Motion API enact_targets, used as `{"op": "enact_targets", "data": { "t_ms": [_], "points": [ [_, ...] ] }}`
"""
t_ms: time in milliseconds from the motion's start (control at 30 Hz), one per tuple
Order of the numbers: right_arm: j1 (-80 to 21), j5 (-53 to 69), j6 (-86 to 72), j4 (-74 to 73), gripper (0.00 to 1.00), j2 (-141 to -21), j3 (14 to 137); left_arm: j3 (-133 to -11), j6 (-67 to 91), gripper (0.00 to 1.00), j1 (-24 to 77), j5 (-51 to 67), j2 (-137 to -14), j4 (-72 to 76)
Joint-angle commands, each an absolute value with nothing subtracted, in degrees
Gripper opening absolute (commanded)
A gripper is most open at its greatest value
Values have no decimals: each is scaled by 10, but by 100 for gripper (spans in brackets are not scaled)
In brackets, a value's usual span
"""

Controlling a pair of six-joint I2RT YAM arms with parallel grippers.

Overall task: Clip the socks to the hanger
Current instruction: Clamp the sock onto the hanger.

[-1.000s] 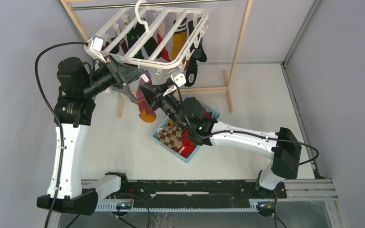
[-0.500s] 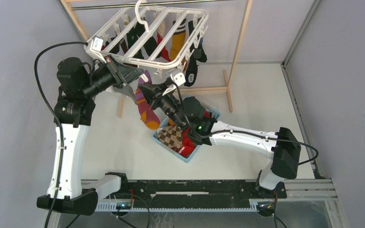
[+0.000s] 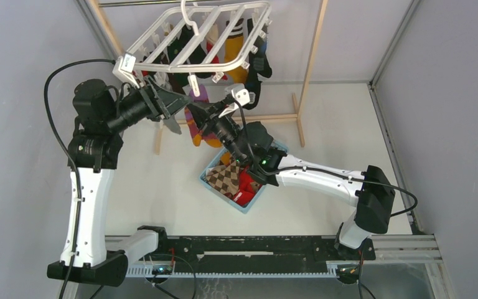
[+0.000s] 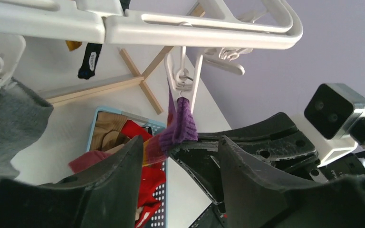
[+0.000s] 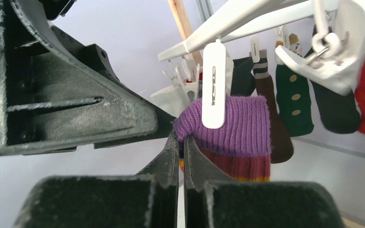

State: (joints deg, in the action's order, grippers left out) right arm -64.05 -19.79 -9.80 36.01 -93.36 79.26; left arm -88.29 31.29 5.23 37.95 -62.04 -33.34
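The white hanger (image 3: 180,66) hangs from the wooden rack with several socks clipped along it. One of its clips (image 4: 183,80) is clamped on the purple cuff of a striped sock (image 4: 183,124), which shows purple, red and orange bands (image 5: 240,128). My right gripper (image 5: 181,140) is shut on the left edge of that cuff, just below the clip (image 5: 214,90). My left gripper (image 4: 176,156) stands open right under the clip with nothing between its fingers. From above, both grippers, left (image 3: 171,109) and right (image 3: 200,112), meet under the hanger's front bar.
A light-blue basket (image 3: 249,207) on the table holds argyle brown and red socks (image 3: 227,179). The wooden rack's post (image 3: 313,56) and foot bars stand behind it. A grey sock (image 4: 9,123) hangs from a clip at the left. Green, brown and red socks (image 5: 292,95) hang further back.
My left gripper has opened and let go of the clip, which now grips the purple cuff. The hanger has swung up and back. The right gripper rose slightly with the sock.
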Motion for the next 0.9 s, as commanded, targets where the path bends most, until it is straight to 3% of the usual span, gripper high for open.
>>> {"op": "enact_targets", "data": {
  "t_ms": [0, 67, 133, 167, 333, 633, 733, 867],
  "points": [
    [-640, -196, -117, 386, 12, -919, 809, -908, 293, 71, 50, 388, -603, -346],
    [-639, -203, -121, 386, 32, -916, 807, -912, 286, 82, 42, 392, -599, -358],
    [-636, -207, -120, 378, 60, -912, 807, -917, 276, 93, 29, 400, -596, -377],
    [-634, -208, -121, 371, 70, -909, 807, -921, 268, 97, 21, 405, -595, -391],
    [-618, -204, -132, 318, 98, -863, 778, -923, 206, 100, -59, 457, -592, -468],
    [-565, -222, -183, 106, 99, -652, 596, -815, -5, 100, -249, 470, -549, -520],
    [-497, -219, -224, 19, 99, -563, 523, -755, -49, 100, -302, 462, -547, -494],
    [-326, -191, -273, -78, 99, -462, 444, -617, -66, 100, -332, 409, -547, -377]
  ]
}}
